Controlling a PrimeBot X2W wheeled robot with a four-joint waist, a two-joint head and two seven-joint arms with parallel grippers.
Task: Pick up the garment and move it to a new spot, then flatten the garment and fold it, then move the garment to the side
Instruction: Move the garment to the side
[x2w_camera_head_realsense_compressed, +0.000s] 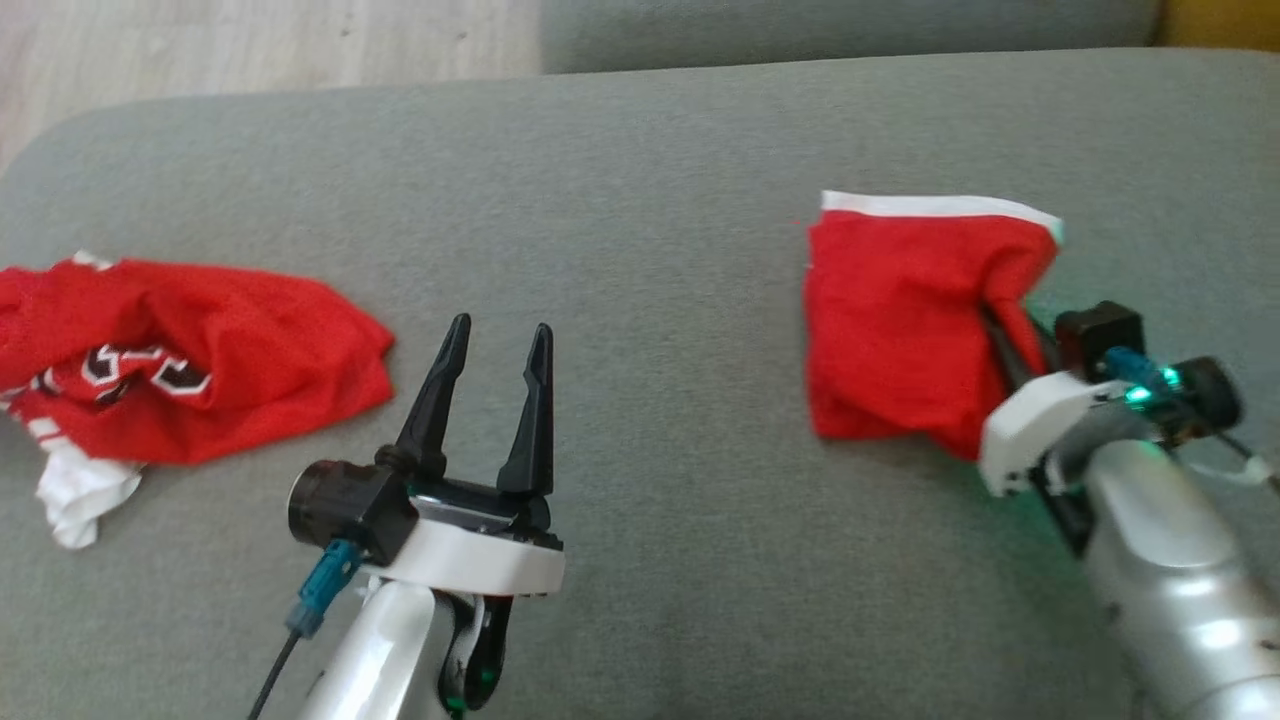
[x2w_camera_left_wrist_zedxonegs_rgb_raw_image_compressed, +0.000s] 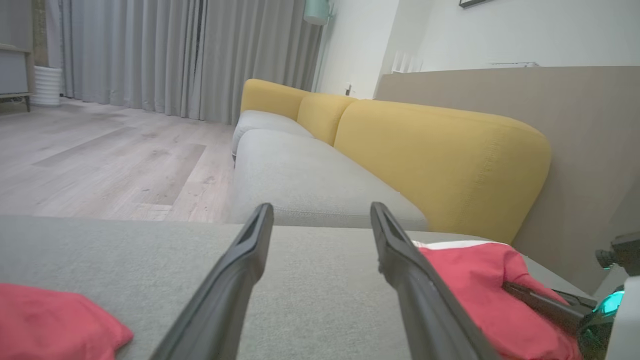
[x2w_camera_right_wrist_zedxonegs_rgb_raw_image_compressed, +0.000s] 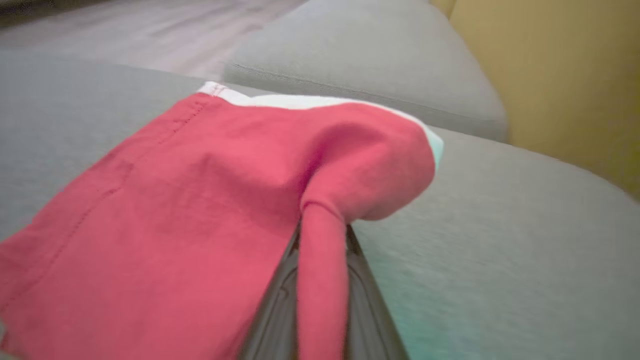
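A folded red garment (x2w_camera_head_realsense_compressed: 900, 320) with a white band along its far edge lies on the right part of the grey cushion (x2w_camera_head_realsense_compressed: 640, 170). My right gripper (x2w_camera_head_realsense_compressed: 992, 318) is shut on a pinched fold at the garment's right edge. In the right wrist view the red cloth (x2w_camera_right_wrist_zedxonegs_rgb_raw_image_compressed: 200, 200) bunches up and runs down between the fingers (x2w_camera_right_wrist_zedxonegs_rgb_raw_image_compressed: 272, 320) of my right gripper (x2w_camera_right_wrist_zedxonegs_rgb_raw_image_compressed: 322, 232). My left gripper (x2w_camera_head_realsense_compressed: 500, 325) stands open over bare cushion near the middle, holding nothing. In the left wrist view my left gripper (x2w_camera_left_wrist_zedxonegs_rgb_raw_image_compressed: 321, 207) frames the cushion, with the garment (x2w_camera_left_wrist_zedxonegs_rgb_raw_image_compressed: 475, 270) to its right.
A second, crumpled red jersey (x2w_camera_head_realsense_compressed: 200, 350) with black-and-white lettering and white trim lies at the cushion's left edge; its corner (x2w_camera_left_wrist_zedxonegs_rgb_raw_image_compressed: 50, 320) appears in the left wrist view. A yellow backrest (x2w_camera_left_wrist_zedxonegs_rgb_raw_image_compressed: 440, 150) and further grey seats (x2w_camera_left_wrist_zedxonegs_rgb_raw_image_compressed: 300, 180) lie beyond. Wooden floor (x2w_camera_head_realsense_compressed: 200, 50) borders the far left.
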